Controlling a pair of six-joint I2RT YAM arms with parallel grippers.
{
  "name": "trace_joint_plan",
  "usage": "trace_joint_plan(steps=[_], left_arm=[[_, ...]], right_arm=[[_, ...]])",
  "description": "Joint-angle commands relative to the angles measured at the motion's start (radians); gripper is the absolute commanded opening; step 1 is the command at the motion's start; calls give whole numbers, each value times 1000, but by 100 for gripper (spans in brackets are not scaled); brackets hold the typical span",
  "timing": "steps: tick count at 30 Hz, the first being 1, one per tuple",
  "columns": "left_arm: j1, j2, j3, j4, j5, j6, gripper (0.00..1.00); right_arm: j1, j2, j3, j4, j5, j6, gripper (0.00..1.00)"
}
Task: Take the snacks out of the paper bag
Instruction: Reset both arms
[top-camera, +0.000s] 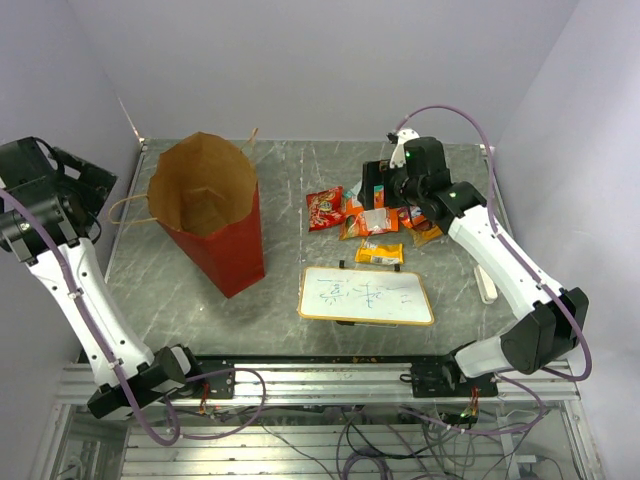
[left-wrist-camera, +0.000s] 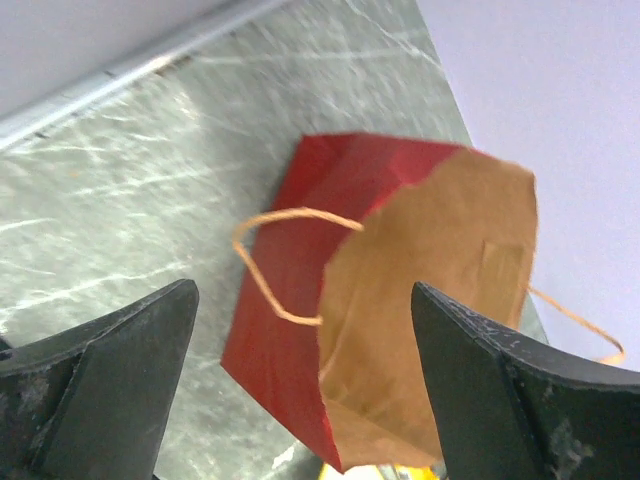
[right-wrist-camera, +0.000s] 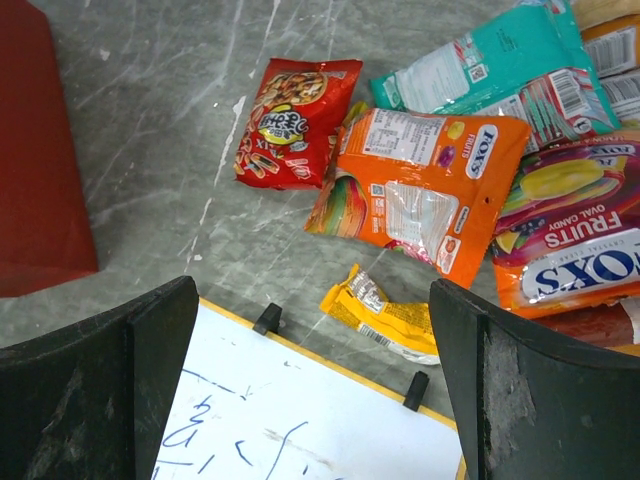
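Note:
The paper bag stands upright on the left of the table, red outside and brown inside, mouth open; only brown paper shows inside. In the left wrist view the paper bag lies well below my open, empty left gripper. The snacks lie on the table to the right: a red packet, an orange one, a yellow one, a teal one and a fruit-candy packet. My right gripper hovers open and empty above them; in the top view it is over the pile.
A yellow-framed whiteboard with blue scribbles lies in front of the snacks, its edge close to the yellow packet. A small white bar lies at the right. The left arm is raised at the table's far left edge.

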Motion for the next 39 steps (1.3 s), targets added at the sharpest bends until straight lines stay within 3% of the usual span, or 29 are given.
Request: trace_joint_plan(steps=[1,4,10,12,21,26,32,39], left_arm=[[7,-1,84,-101,-263,11,96],[-8,-20,154,53,-137,167,91],[-317,27,360,209,-32,416,93],[-423,35,406,232,19,455,95],[-657,-8,413,358,264,459,99],[-677,-56,318,408,281,390,100],[-678,-190,36,629,245,201,100],[-677,-132,102,541,242,249,98]], right_arm=[[17,-21,37,-28,107,31,100],[17,-52,76,-65,149,38,100],[17,-168,154,-148,232,16,100],[17,-208,179,-186,261,26,100],[17,-348,349,-356,301,45,100],[17,-375,440,-397,307,71,100],[17,-381,481,-393,316,113,100],[17,-354,504,-393,335,101,100]])
